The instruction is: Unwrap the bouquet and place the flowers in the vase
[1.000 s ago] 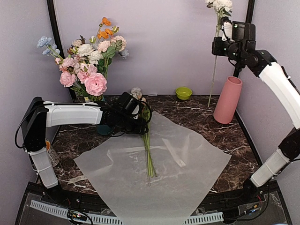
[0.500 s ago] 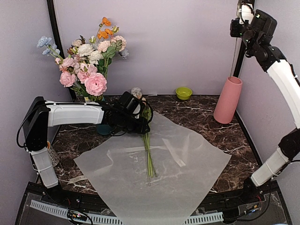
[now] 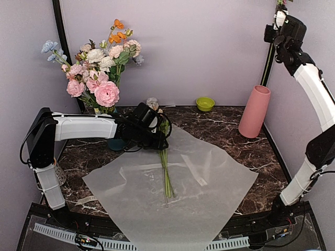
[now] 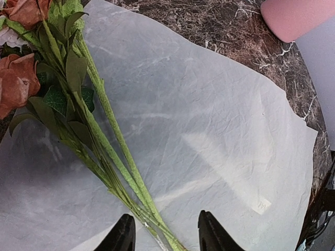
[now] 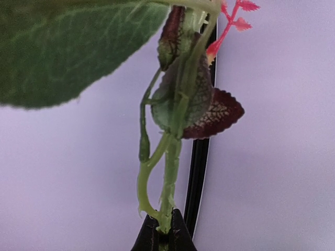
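Take the cream translucent paper sheet (image 3: pixel 172 196) as the reference: spread flat on the dark marble table (image 3: pixel 225 133), near corner reaching past the table's near edge.

Find the flowers (image 3: pixel 166 175) lying on the sheet along its middle, thin green stems pointing to the near edge, leaves and heads to the far edge. In the left wrist view, see the same flowers (image 4: pixel 104 141) crossing the sheet diagonally, peach blooms (image 4: pixel 18 78) at upper left.

Locate the left gripper (image 3: pixel 159 137) low over the far part of the sheet, at the leafy end of the stems. Read the jaws as partly apart: in the left wrist view of the gripper (image 4: pixel 165 238), see both dark fingertips (image 4: pixel 124 238) standing clear of each other, stems passing through the gap, nothing clamped.

Locate the right gripper (image 3: pixel 281 11) raised high beyond the sheet's far right side. Read the jaws (image 5: pixel 161 227) as closed tight on a single green flower stem (image 5: pixel 170 172) rising straight up from the fingertips, with a dark red-edged leaf (image 5: pixel 209 112) above.

Find the salmon-pink vase (image 3: pixel 255 112) upright on the table, off the sheet near its far right edge, not touching it.

Note a large pink, white, orange and blue arrangement (image 3: pixel 97 73) beyond the sheet's far left edge, and a small green bowl (image 3: pixel 205 103) beyond the far edge.
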Controlling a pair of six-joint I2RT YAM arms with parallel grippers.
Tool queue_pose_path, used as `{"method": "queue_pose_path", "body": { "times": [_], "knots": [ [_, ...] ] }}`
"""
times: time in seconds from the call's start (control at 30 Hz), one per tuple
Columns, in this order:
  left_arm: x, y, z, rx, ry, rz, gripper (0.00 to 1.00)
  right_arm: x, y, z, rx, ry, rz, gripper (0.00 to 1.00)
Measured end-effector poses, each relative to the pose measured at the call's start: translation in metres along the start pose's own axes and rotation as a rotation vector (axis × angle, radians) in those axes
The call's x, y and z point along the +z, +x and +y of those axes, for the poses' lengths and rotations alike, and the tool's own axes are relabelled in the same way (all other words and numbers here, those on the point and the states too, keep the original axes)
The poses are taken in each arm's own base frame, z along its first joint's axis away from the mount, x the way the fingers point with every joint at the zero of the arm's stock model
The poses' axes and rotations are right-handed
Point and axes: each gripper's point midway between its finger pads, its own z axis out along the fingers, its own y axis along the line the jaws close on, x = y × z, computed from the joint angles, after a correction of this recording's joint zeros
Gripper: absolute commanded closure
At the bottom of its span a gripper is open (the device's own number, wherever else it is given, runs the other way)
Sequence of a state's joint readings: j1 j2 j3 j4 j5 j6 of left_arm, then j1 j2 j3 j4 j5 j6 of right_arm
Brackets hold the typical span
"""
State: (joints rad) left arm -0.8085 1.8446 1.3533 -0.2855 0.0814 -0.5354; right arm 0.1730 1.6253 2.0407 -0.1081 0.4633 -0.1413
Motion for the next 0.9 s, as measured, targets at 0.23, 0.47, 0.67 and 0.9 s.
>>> {"method": "queue_pose_path", "body": {
  "times": [0.23,0.47,0.67,0.9],
  "knots": [
    [0.000,0.000,0.000,0.000,0.001,0.000,0.56,0.010,0.041,-0.001,0.010,0.012,0.074,0.85],
    [0.000,0.000,-0.001,0.005,0.004,0.002,0.56,0.007,0.058,-0.002,0.006,0.019,0.102,0.43],
    [0.000,-0.001,0.000,0.006,0.005,0.002,0.57,-0.002,0.049,-0.009,0.026,0.029,0.092,0.23],
    [0.001,-0.002,0.001,0.006,0.008,0.002,0.56,-0.016,0.044,-0.022,0.067,0.053,0.119,0.21]
  ]
}}
